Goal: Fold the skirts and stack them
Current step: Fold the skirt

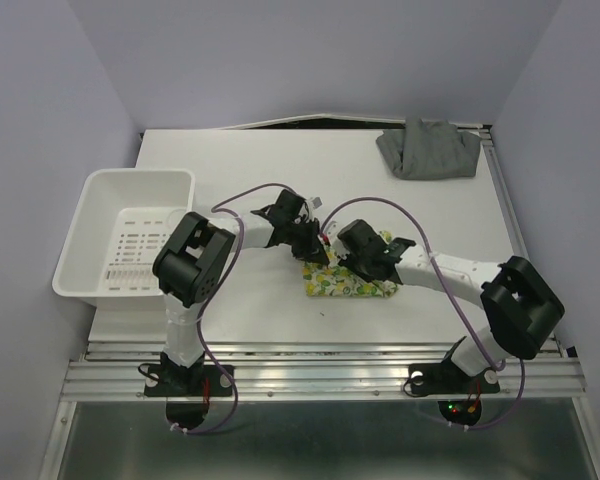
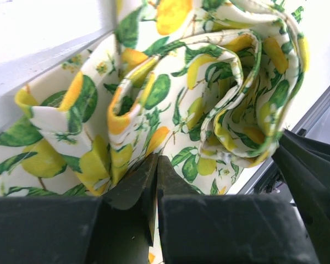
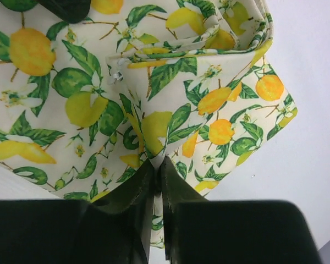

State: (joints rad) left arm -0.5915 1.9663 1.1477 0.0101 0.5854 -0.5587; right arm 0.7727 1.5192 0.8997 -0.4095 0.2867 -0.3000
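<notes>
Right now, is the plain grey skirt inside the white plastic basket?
No, the grey skirt lies on the table at its far right.

Looked like a robotics lab test cell, not a home: flat white surface [image 1: 280,160] boxed in by plain pale walls [image 1: 40,100], aluminium rail [image 1: 320,375] along the near edge, cabled left arm [image 1: 190,265] and right arm [image 1: 450,280] bolted onto it.
</notes>
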